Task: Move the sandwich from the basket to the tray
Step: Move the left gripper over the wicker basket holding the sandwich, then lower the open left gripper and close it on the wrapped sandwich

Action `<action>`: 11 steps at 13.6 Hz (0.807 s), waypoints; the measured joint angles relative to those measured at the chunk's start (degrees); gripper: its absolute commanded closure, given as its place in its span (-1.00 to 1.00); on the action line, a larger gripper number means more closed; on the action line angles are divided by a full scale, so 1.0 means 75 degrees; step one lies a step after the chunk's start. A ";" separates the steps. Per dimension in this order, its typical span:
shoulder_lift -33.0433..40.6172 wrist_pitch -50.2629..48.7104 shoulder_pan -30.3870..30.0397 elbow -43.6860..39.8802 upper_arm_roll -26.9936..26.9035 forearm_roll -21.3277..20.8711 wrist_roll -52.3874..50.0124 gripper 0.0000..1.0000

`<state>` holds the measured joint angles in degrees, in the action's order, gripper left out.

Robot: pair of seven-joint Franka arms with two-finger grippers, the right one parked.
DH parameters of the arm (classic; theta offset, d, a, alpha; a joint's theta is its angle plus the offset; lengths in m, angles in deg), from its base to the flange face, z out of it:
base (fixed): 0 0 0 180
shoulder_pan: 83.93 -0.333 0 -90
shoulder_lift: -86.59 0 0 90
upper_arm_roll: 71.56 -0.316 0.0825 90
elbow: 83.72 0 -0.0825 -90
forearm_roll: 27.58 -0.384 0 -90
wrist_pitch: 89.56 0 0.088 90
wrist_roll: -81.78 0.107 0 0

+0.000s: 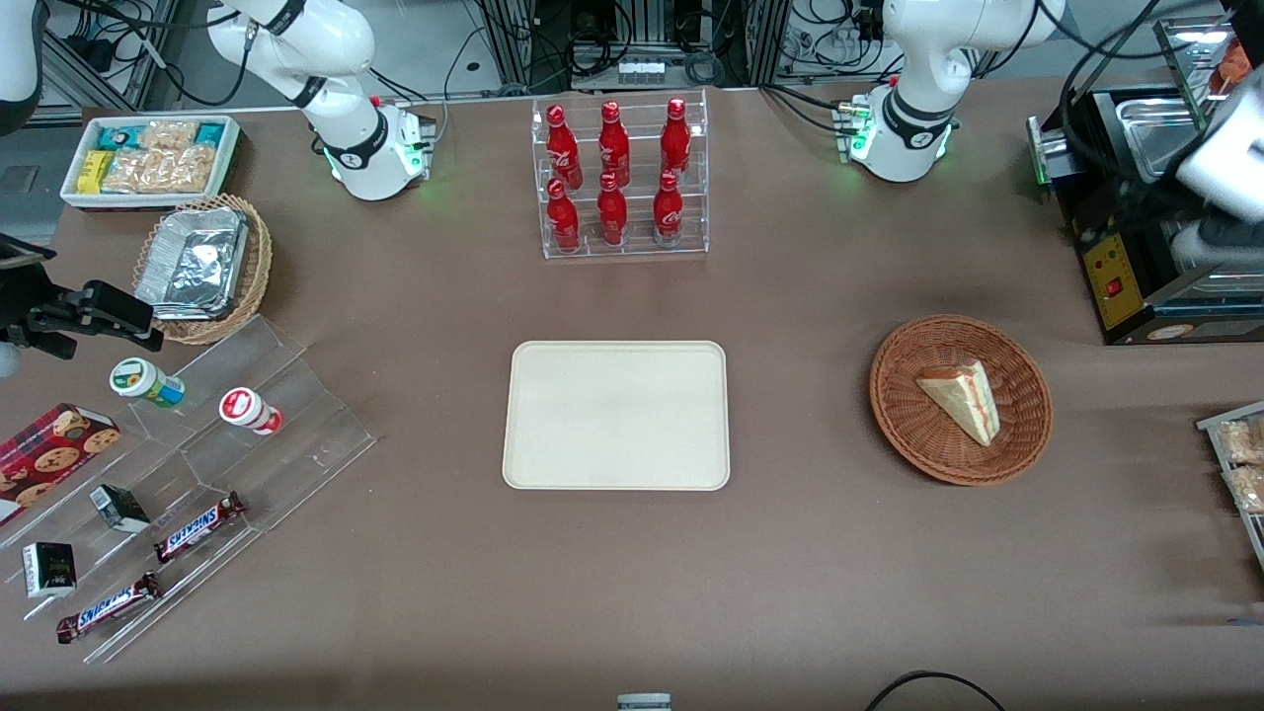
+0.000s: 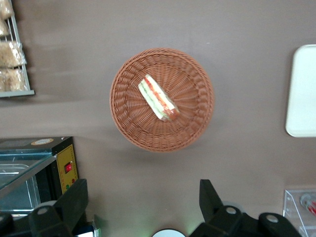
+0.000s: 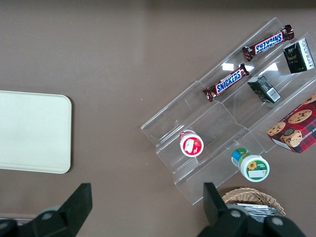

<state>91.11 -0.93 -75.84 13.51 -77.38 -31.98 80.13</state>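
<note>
Pincer (image 2: 143,207) of the working left arm is hovering high above the tabletop (image 1: 810,592), with its two dark fingers (image 2: 210,197) standing wide apart and nothing sitting between them. Neither finger is touching any object. Seen from the left wrist camera, the basket (image 2: 197,123) is lying below the pincer and clear of both fingertips.

Basket status: the round reddish-brown wicker basket is resting flat on the tabletop toward the working arm's end. The sandwich (image 1: 963,395) is lying inside it, roughly at its centre, on its side, so that the red and green filling layers along the cut edge are showing in the left wrist view. The sandwich is not touching the basket rim.

Tray status: the cream-beige tray (image 1: 617,415) is sitting flat at the middle of the tabletop, well apart from the basket, with bare brown surface between them. Its surface is carrying nothing.

Surrounding items: a clear acrylic rack holding six red bottles (image 1: 612,178) is standing farther from the front camera than the tray. A black machine with a yellow panel (image 1: 1136,247) is standing near the basket, at the working arm's end. A tiered clear display (image 1: 247,425) holding chocolate bars (image 1: 197,523) and small cups is occupying the parked arm's end, next to a lighter wicker basket with foil containers (image 1: 202,262).
</note>
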 measured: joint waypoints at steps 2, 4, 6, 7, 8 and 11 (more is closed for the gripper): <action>-0.0614 0.0372 -0.0003 0.0135 -0.0004 -0.0087 -0.0720 -1.00; -0.0999 0.1102 -0.0031 0.0582 -0.0024 -0.0096 -0.1609 -1.00; -0.1100 0.1868 -0.0166 0.1228 -0.0036 -0.0097 -0.2764 -1.00; -0.1104 0.2191 -0.0218 0.1574 -0.0038 -0.0097 -0.3122 -1.00; -0.1113 0.2637 -0.0235 0.2003 -0.0041 -0.0096 -0.3520 -1.00; -0.1177 0.4836 -0.0227 0.3613 -0.0021 -0.0097 -0.5050 -1.00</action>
<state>82.28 35.34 -77.54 40.61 -77.54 -32.71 42.26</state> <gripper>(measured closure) 0.000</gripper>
